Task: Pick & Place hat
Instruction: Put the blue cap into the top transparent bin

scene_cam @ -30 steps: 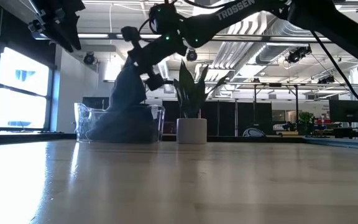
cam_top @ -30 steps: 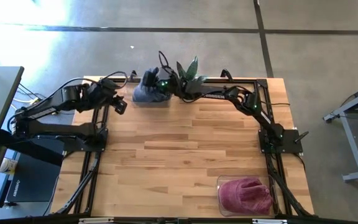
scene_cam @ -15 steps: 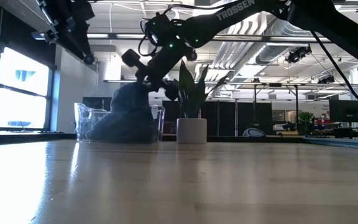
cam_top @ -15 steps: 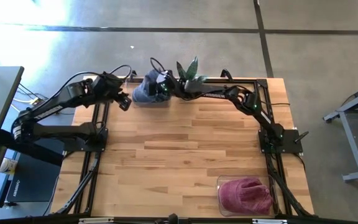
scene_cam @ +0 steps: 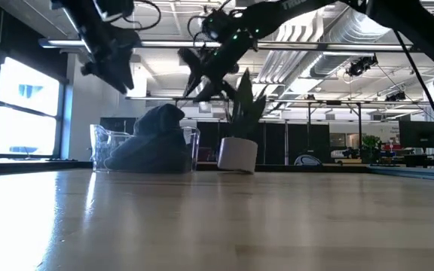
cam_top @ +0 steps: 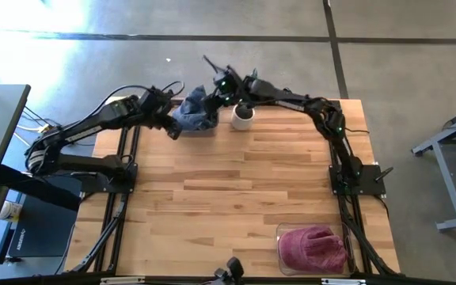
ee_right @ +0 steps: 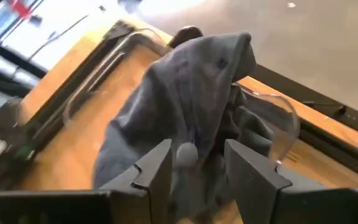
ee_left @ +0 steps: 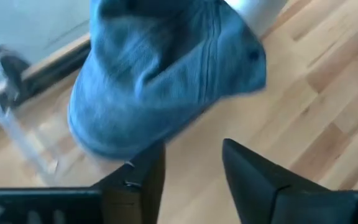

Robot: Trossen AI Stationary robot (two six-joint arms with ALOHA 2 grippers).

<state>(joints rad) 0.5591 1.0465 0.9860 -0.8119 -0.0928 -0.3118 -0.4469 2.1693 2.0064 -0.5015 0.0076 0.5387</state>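
The blue-grey hat now sits slumped in the clear bin at the far edge of the worktop, its crown rounded over instead of pulled up into a peak as it was a second ago. The right claw has let go of it — its fingers stand parted with the cloth below them and nothing between, and it has drawn back to hang above the spot between the hat and the white plant pot. That pot, hidden under the right arm in the earlier overhead pictures, now shows plainly just beside the hat, and in the low view it looks slightly tilted and shifted to the right of where it stood. The left claw has swung in from the worktop's left edge and now hovers just beside the hat's left side, jaws apart and empty, the hat filling the view ahead of its fingers. At the near right corner, the pink hat lies in its own clear tray, unchanged.
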